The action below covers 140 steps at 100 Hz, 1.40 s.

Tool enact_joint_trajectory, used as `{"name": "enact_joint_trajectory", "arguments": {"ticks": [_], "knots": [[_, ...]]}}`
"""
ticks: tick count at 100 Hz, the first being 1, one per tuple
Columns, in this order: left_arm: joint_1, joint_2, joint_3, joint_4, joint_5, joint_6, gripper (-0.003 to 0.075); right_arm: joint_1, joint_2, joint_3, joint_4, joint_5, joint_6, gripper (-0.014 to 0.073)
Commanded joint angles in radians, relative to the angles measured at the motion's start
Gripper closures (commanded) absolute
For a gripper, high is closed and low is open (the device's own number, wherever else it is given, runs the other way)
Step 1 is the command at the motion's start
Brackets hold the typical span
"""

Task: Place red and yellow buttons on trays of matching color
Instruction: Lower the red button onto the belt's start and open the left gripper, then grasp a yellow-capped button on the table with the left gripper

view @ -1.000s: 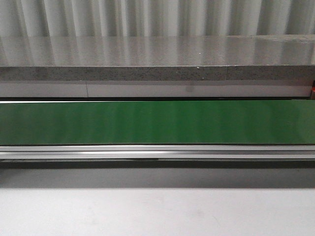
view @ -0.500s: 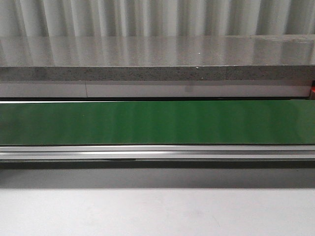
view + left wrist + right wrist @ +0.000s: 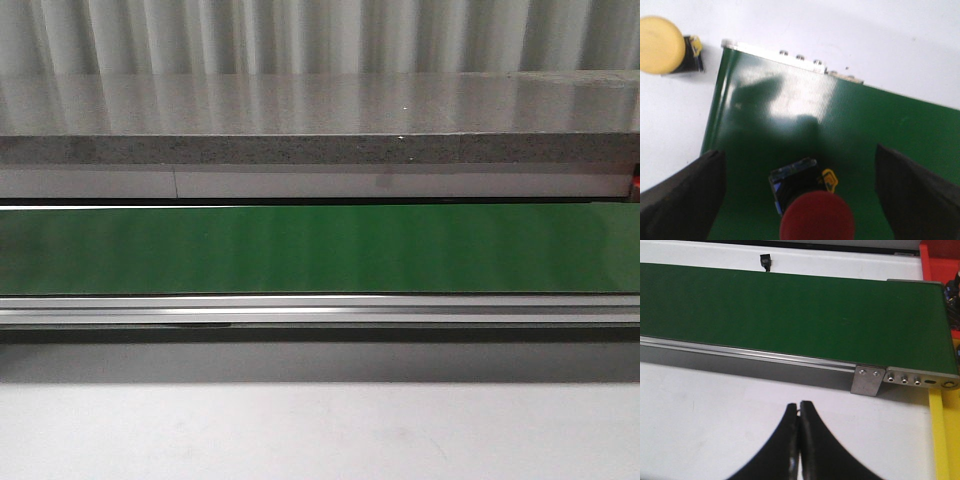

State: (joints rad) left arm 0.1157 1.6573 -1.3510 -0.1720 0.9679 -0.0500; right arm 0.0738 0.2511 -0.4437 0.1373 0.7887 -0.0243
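Moved: front view looks the same as before
Left gripper point(image 3: 799, 200): jaws spread wide, red button point(image 3: 810, 210) between them on the green belt point(image 3: 865, 125), near its end
Yellow button point(image 3: 660, 45): on white table point(image 3: 880, 45) beside belt
Right gripper point(image 3: 799, 440): jaws pressed together over table

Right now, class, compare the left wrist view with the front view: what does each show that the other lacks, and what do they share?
Only the left wrist view shows the red button on the belt between the open left claw fingers, and a yellow button on the white table beside the belt. Only the front view shows the grey stone ledge behind. Both show the green conveyor belt.
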Motion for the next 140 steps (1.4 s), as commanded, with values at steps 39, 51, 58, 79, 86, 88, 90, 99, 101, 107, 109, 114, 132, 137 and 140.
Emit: {"name": "enact_joint_trajectory", "arguments": {"ticks": [39, 51, 58, 79, 86, 88, 90, 99, 101, 107, 109, 114, 132, 137, 140], "knots": [[0.157, 0.005, -0.117, -0.002, -0.036, -0.169, 0.0134, 0.0, 0.008, -0.025, -0.002, -0.065, -0.007, 0.0661], [0.205, 0.051, -0.119, -0.007, -0.037, -0.219, 0.0134, 0.0, 0.008, -0.025, -0.002, -0.065, -0.007, 0.0661], [0.218, 0.083, -0.124, -0.012, -0.022, -0.253, 0.0134, 0.0, 0.008, -0.025, -0.002, -0.065, -0.007, 0.0661], [0.22, 0.173, -0.17, -0.006, -0.025, -0.408, 0.0134, 0.0, 0.008, -0.025, -0.002, -0.065, -0.007, 0.0661], [0.22, 0.199, -0.188, -0.009, -0.026, -0.445, 0.0134, 0.0, 0.008, -0.025, -0.002, -0.065, -0.007, 0.0661], [0.22, 0.201, -0.195, -0.011, -0.026, -0.456, 0.0134, 0.0, 0.008, -0.025, -0.002, -0.065, -0.007, 0.0661], [0.22, 0.208, -0.197, -0.011, -0.027, -0.464, 0.0134, 0.0, 0.008, -0.025, -0.002, -0.065, -0.007, 0.0661], [0.22, 0.237, -0.221, -0.011, -0.034, -0.498, 0.0134, 0.0, 0.008, -0.025, -0.002, -0.065, -0.007, 0.0661], [0.22, 0.245, -0.225, -0.009, -0.036, -0.505, 0.0134, 0.0, 0.008, -0.025, -0.002, -0.065, -0.007, 0.0661], [0.22, 0.269, -0.244, -0.009, -0.041, -0.517, 0.0134, 0.0, 0.008, -0.025, -0.002, -0.065, -0.007, 0.0661], [0.22, 0.275, -0.252, -0.009, -0.039, -0.517, 0.0134, 0.0, 0.008, -0.025, -0.002, -0.065, -0.007, 0.0661], [0.22, 0.299, -0.269, -0.009, -0.034, -0.517, 0.0134, 0.0, 0.008, -0.025, -0.002, -0.065, -0.007, 0.0661], [0.218, 0.341, -0.291, -0.016, -0.021, -0.517, 0.0137, 0.0, 0.008, -0.025, -0.002, -0.065, -0.007, 0.0661], [0.216, 0.345, -0.291, -0.016, -0.018, -0.517, 0.0155, 0.0, 0.008, -0.025, -0.002, -0.065, -0.007, 0.0661], [0.216, 0.345, -0.291, -0.016, -0.018, -0.517, 0.0174, 0.0, 0.008, -0.025, -0.002, -0.065, -0.007, 0.0661]]}}
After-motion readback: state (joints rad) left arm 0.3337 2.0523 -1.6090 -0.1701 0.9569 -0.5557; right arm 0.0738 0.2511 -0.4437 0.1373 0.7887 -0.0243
